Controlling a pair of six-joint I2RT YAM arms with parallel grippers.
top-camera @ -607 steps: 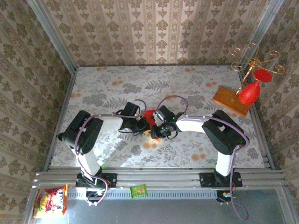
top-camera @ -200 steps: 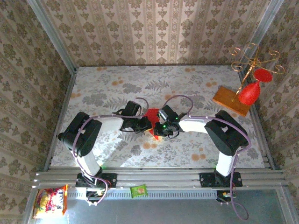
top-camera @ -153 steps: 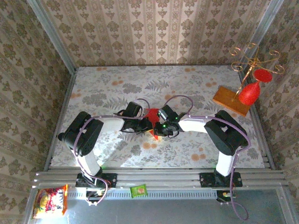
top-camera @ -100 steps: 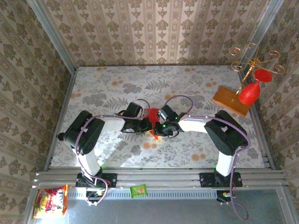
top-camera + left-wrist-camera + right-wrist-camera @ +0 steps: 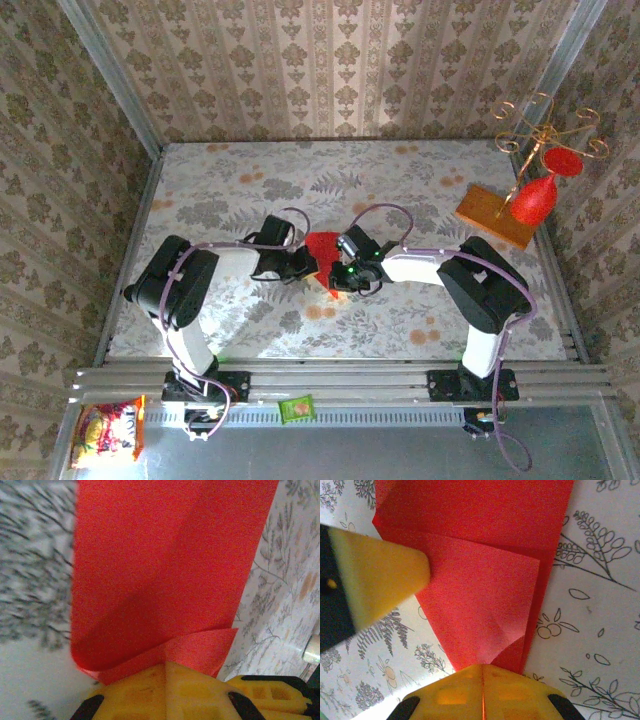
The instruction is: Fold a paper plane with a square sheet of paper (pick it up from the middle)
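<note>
paper [image 5: 322, 247] between left tool [image 5: 165, 672], right tool [image 5: 482, 672]

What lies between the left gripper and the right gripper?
The folded red paper, which the left gripper and the right gripper both touch; the top view shows it.

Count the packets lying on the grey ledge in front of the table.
2. A red and yellow packet lies at the left end of the ledge; a small green packet lies near its middle, beside the metal rail. Others may lie outside the picture.

left end effector [image 5: 165, 666] and right end effector [image 5: 482, 667] pinched shut, arms apparently angled inward.
</note>
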